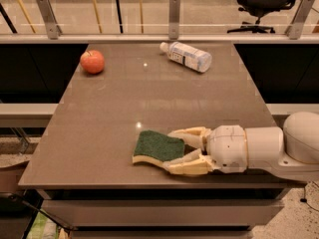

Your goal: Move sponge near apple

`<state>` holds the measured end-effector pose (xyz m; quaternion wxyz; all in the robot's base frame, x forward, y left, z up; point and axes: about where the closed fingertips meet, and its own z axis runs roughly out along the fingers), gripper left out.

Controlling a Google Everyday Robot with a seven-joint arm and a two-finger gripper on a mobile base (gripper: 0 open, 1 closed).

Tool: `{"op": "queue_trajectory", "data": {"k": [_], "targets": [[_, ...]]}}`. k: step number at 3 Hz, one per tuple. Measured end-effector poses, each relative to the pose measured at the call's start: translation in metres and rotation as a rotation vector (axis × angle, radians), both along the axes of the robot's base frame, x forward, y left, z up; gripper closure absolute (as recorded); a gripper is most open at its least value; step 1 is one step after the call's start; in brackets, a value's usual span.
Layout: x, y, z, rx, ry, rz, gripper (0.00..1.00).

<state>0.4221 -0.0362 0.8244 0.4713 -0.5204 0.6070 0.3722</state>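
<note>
Counting across the bench [99, 113]: one apple [92, 61], one sponge [158, 147], one bottle [186, 57] and one claw [170, 151]. At the far left corner sits the red-orange apple, alone. Well apart from it, near the front edge and about midway along, the sponge lies flat with its green side up and its pale foam showing along the near side. Back at the far edge, the clear bottle lies on its side, cap pointing left. From the right comes the white arm [269, 146], low over the bench. Its claw is spread only as wide as the sponge, one finger [189, 133] against the far edge and the other against the near edge, clasping the sponge's right end.
</note>
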Motion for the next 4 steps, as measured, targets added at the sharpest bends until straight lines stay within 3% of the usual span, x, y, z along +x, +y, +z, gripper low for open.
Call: {"op": "queue_trajectory", "data": {"k": [1, 3, 4], "targets": [[0.000, 0.002, 0.001, -0.001, -0.001, 0.004, 1.00], [0.003, -0.002, 0.018, -0.061, 0.018, -0.049, 1.00], [0.016, -0.001, 0.039, -0.076, 0.007, -0.120, 1.00]]}}
